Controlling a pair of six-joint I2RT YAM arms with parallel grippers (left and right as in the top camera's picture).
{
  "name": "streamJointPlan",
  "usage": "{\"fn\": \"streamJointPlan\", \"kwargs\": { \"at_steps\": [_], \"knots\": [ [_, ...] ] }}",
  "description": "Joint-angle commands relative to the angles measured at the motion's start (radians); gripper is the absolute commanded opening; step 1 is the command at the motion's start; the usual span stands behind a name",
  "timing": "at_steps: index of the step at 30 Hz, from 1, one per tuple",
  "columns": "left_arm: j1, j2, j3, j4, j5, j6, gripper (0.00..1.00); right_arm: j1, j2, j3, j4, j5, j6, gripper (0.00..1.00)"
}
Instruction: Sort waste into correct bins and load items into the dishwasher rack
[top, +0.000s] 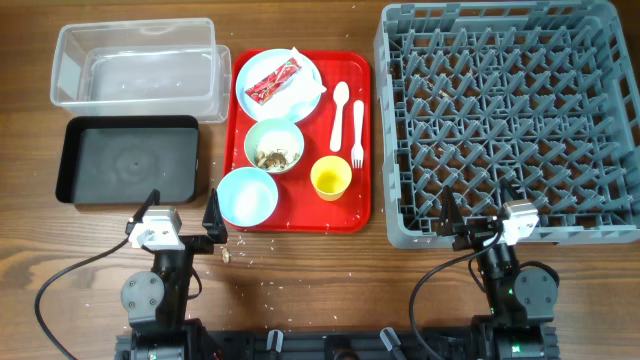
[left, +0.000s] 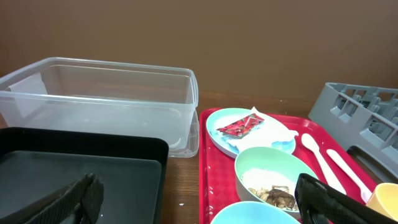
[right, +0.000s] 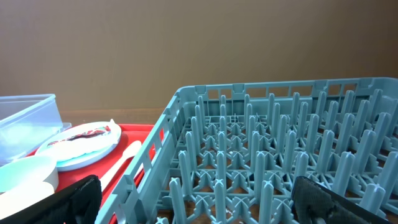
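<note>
Both arms sit at the near table edge. The left gripper (top: 213, 218) has its fingers spread wide with nothing between them, and so does the right gripper (top: 455, 222), which is parked at the near rim of the large grey plastic pegged dishwasher rack (top: 390, 120).

The crumpled red-and-white snack wrapper (top: 274, 80) lies on white paper on the round pale blue plate (left: 213, 124), at the far end of the flat red serving tray (top: 300, 215). That puts it at 1 o'clock from the left fingers. Its long axis runs from 8 to 2 o'clock. From the right gripper it's out at 10 o'clock, well apart, so I'd call this one for the left arm.

The pale green bowl (top: 262, 130) of beige scraps sits between that gripper and the plate. For drop-offs, the clear rectangular plastic tub (top: 60, 70) waits at 11 o'clock from that arm and the shallow black rectangular tray (top: 130, 165) at 10.
</note>
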Motion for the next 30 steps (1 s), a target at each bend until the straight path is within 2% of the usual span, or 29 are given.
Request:
{"fn": "streamJointPlan", "kwargs": {
  "at_steps": [1,30],
  "knots": [
    [-0.007,-0.009,-0.007,-0.002,-0.013,-0.010,1.00,-0.003,-0.007,-0.002,0.005,-0.002,-0.003,1.00],
    [-0.007,-0.009,-0.007,-0.002,-0.013,-0.010,1.00,-0.003,-0.007,-0.002,0.034,-0.002,-0.010,1.00]
  ]
}}
